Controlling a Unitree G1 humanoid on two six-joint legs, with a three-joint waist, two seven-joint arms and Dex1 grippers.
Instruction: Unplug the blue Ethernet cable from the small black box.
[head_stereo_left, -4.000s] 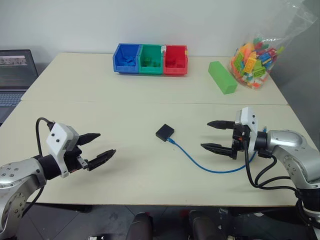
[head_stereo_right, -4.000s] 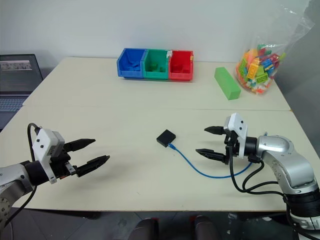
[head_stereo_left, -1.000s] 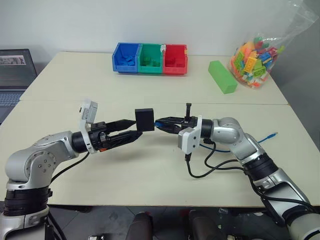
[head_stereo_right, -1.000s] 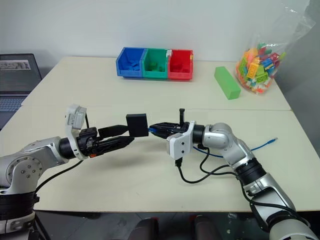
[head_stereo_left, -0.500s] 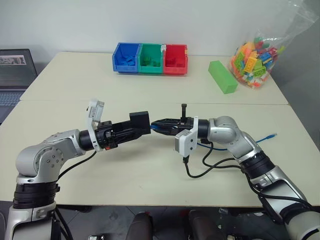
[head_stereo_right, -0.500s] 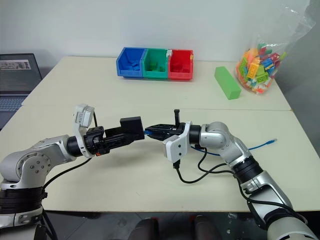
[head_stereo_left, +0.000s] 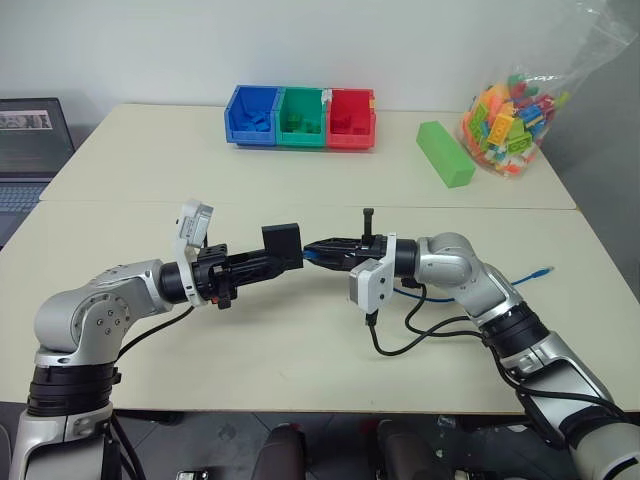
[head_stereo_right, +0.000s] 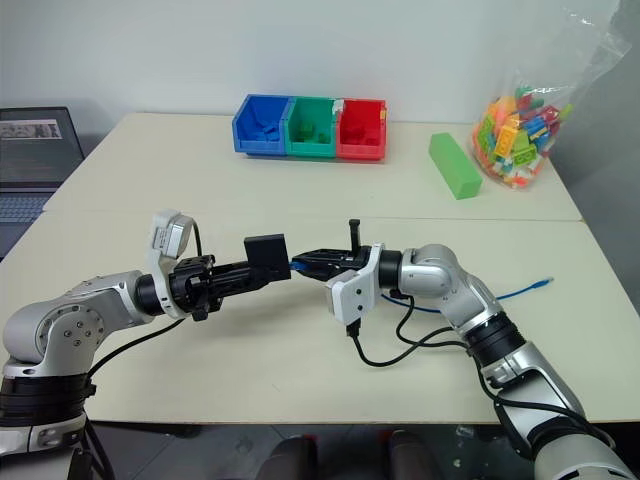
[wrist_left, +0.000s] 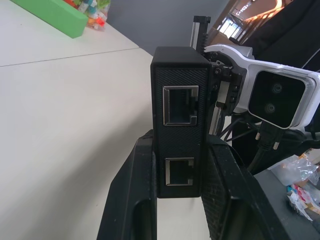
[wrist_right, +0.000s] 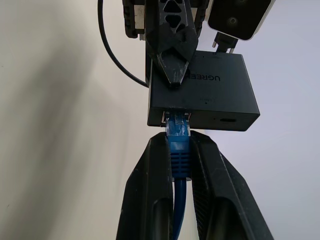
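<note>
Matte-black small black box (head_stereo_right: 267, 251) held mid-air, clamped in left gripper (wrist_left: 180, 165). Right gripper (wrist_right: 179, 155) pinched on blue Ethernet cable (wrist_right: 178, 150) plug, seated. Light, rigid box; limp cord. Probably grip plug, not cord.

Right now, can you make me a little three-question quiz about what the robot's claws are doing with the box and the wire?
1. True or false: the blue Ethernet cable's plug is already out of the small flat matte-black plastic box.
2. Which claw pinches the blue plug? A) left claw B) right claw
3. Fill in: the box is held up above the pale ____.

Key: 1 false, the plug sits in the box's port. 2 B; the left claw grips the box. 3 table.
</note>
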